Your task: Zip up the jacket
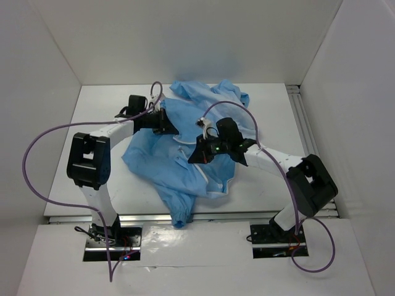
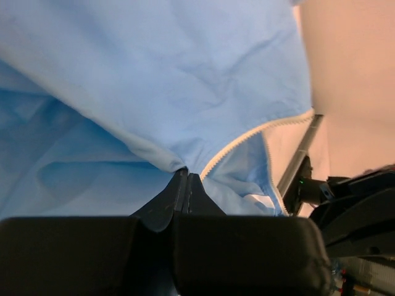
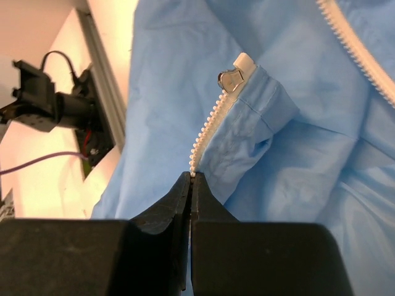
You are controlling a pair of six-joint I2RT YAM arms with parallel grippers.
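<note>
- Both my arms were bolted at the near edge of the table (image 1: 265,185), each trailing a purple cable (image 1: 28,166).
- My left arm (image 1: 89,163) rose from there, bent at the elbow by the left edge, and reached rightwards toward the middle of the bench.
- My right arm (image 1: 311,179) bent by the right edge and reached leftwards, its forearm low over the cloth.
- My right gripper (image 3: 191,177) had its jaws pressed together on the lower end of a row of zipper teeth (image 3: 207,132). The metal slider (image 3: 231,79) sat at the upper end of that row, apart from my fingertips.
- My left gripper (image 2: 187,179) was pinched tight on a fold of the jacket (image 1: 157,157), just beside its white zipper edging (image 2: 247,139).
- The jacket lay crumpled and open across the middle of the table, one end reaching the near edge and another bunched toward the far edge.
- A metal rail (image 1: 300,123) ran along the right edge, and white walls (image 1: 185,37) closed in the left, far and right sides.
</note>
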